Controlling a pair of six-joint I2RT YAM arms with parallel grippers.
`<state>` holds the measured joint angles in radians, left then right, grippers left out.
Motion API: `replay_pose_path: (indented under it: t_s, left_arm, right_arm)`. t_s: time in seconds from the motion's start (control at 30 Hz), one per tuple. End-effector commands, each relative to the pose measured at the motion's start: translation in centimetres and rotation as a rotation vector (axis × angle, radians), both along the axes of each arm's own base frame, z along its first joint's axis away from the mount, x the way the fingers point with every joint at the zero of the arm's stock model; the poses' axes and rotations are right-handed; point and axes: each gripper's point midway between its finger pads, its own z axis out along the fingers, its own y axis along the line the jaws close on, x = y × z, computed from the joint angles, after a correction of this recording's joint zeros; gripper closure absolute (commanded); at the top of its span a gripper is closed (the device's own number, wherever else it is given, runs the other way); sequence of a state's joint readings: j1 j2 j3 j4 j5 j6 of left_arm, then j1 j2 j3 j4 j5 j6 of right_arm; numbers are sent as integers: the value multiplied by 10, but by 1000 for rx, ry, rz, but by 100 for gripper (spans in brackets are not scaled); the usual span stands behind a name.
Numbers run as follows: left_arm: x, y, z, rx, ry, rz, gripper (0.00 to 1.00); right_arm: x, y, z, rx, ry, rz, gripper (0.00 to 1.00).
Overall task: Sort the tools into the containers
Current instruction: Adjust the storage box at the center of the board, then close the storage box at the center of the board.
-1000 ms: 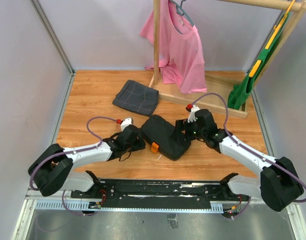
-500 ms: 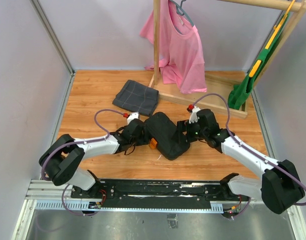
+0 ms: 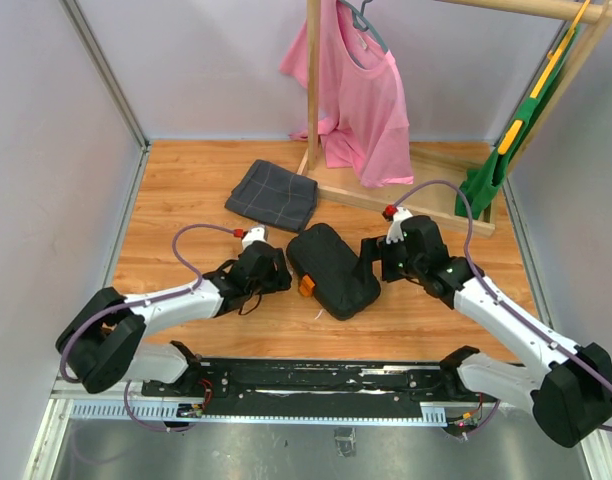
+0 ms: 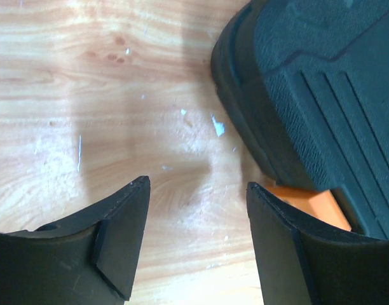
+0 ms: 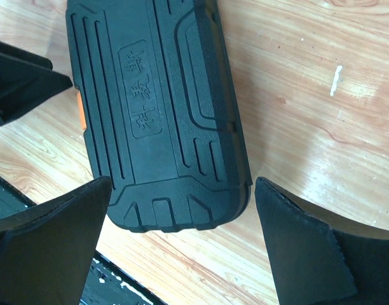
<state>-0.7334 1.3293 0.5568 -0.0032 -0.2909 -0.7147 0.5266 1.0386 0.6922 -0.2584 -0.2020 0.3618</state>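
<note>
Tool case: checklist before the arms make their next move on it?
1. Tool case open to take tools: not ok, the lid is shut.
2. Left gripper open and empty: ok.
3. Right gripper open and empty: ok, the case end shows between its fingers.
4. Orange clasp within the left gripper's view: ok, it sits beside one finger. Latched or not: cannot tell.
5. Tools located: not ok, none show in any view.
6. Grey cloth out of the way: ok, it lies apart from the case on the far side.
</note>
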Motion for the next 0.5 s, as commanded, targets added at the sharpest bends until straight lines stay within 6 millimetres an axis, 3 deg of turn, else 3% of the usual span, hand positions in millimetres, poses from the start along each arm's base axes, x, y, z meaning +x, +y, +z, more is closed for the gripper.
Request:
replay_pose_path:
  t_s: [0.0, 0.23, 0.47]
  left_arm:
    - [-9, -1, 5, -78, -17, -19, 34]
    - [-30, -13, 10, -183, 11, -91, 40]
    - [-34, -19, 27, -287, -18, -84, 47]
  right_arm:
    - [7, 12, 14, 23, -17, 40, 5]
    - [17, 27, 19, -6, -35, 49, 6]
    - [40, 27, 2, -73, -24, 35, 5]
